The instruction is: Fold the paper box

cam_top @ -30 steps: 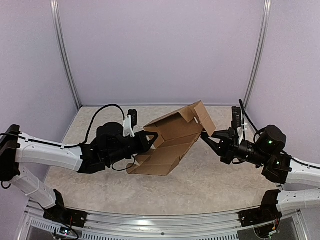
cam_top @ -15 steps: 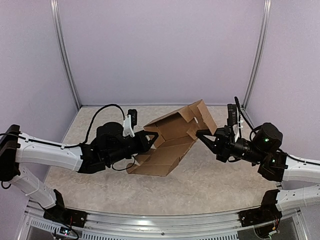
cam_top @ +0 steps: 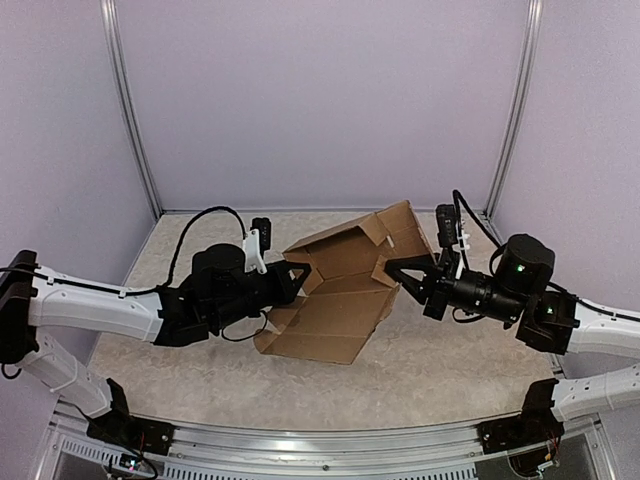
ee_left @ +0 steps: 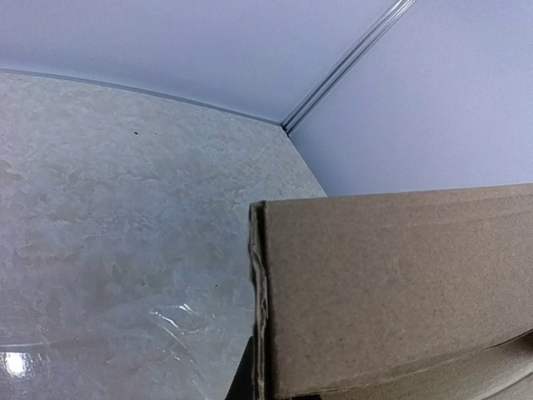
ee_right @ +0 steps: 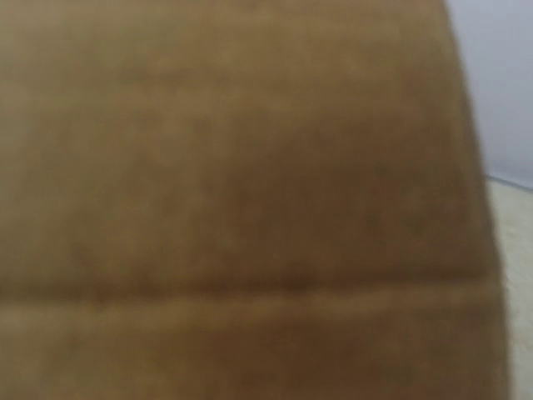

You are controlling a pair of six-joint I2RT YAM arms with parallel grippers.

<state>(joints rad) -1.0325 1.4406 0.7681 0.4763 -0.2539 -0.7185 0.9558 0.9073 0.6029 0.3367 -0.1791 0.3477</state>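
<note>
Top view: paper box (cam_top: 335, 300) sits mid-counter (cam_top: 420, 375). Plain brown cardboard, half-formed, creased panels. Long axis runs near-left to far-right, far-right flaps lifted. Left gripper (cam_top: 297, 276) pinched shut on box's left wall. Right gripper (cam_top: 393, 268) closed, tips against right flap.

Left wrist: matte cardboard panel (ee_left: 391, 283) fills lower right, raw layered edge upright. Mottled beige counter (ee_left: 108, 208) behind.

Right wrist: blurred brown cardboard (ee_right: 233, 200) fills nearly whole view, with one faint horizontal crease.
</note>
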